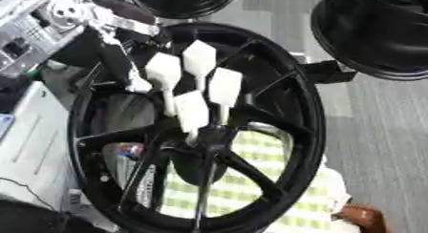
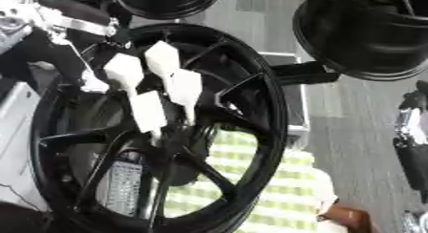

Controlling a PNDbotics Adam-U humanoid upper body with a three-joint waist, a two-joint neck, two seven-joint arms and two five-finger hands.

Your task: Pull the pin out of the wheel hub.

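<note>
A large black spoked wheel stands tilted in the middle of both views, its hub where the spokes meet. My left hand comes in from the upper left, with its black and silver fingers open beside the leftmost of four white-headed pins. The lowest pin sits right at the hub's upper edge. A black and silver part of my right arm or hand shows at the right edge of the right eye view.
Two more black wheels lie at the top, one in the middle and one at the right. A green and white checked cloth shows through the spokes. A white casing stands at the left, with grey floor at the right.
</note>
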